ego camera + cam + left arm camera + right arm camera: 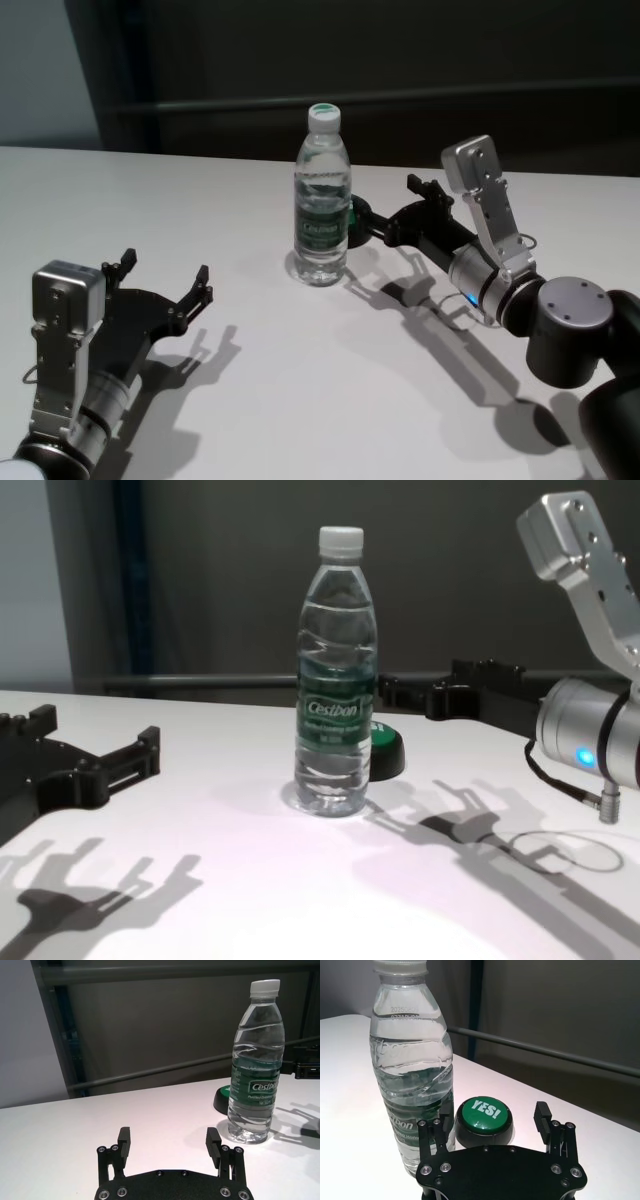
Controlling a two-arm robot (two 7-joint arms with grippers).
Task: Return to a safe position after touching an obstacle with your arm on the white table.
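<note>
The obstacle, a tall clear water bottle with a white cap and green Cestbon label, stands upright on the white table. It also shows in the left wrist view, the right wrist view and the chest view. My right gripper is open and empty, held low just behind and right of the bottle. One of its fingers is right beside the bottle; I cannot tell if they touch. My left gripper is open and empty near the table's front left, well apart from the bottle.
A round green-and-black "YES!" button sits on the table just behind the bottle, ahead of the right gripper's open fingers; it also shows in the chest view. A dark wall with a rail lies beyond the table's far edge.
</note>
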